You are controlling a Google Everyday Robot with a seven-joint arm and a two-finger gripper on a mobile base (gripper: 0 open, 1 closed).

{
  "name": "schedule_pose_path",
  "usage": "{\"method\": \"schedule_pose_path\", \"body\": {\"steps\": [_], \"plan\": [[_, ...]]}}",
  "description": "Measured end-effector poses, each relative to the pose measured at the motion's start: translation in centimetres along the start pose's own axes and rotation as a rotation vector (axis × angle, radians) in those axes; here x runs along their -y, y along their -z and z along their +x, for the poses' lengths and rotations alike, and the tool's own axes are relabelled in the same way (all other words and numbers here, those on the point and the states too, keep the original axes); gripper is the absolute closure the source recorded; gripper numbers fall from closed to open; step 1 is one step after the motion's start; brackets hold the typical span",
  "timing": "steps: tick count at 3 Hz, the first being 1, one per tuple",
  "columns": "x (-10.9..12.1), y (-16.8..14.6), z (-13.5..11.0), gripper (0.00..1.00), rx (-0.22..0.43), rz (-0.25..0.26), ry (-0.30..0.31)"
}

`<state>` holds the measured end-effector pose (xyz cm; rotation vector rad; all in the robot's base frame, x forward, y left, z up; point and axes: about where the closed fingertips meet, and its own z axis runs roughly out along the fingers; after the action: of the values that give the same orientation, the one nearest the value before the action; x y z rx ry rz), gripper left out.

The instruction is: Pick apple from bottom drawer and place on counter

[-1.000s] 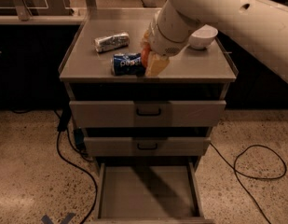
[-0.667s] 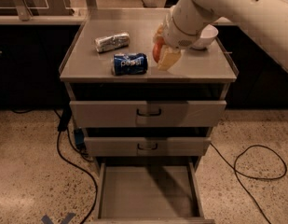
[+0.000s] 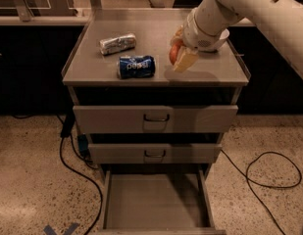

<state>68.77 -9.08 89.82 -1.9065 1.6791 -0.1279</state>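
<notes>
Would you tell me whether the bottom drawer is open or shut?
Open: the drawer is pulled out, floor showing. The hand holds the apple over the counter.

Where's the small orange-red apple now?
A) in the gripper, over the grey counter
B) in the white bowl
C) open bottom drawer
A: the gripper grips the small round orange-red apple over the right side of the flat grey counter; the open grey metal bottom drawer shows only bare floor.
</notes>
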Motion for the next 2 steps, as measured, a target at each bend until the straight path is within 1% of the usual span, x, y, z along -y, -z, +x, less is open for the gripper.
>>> {"method": "schedule_pose_path", "body": {"steps": [1, 2], "plan": [[0.1, -1.6, 1.3, 1.00, 0.027, -0.052, -0.040], [-0.4, -3.6, 2.6, 1.00, 0.053, -0.107, -0.084]]}}
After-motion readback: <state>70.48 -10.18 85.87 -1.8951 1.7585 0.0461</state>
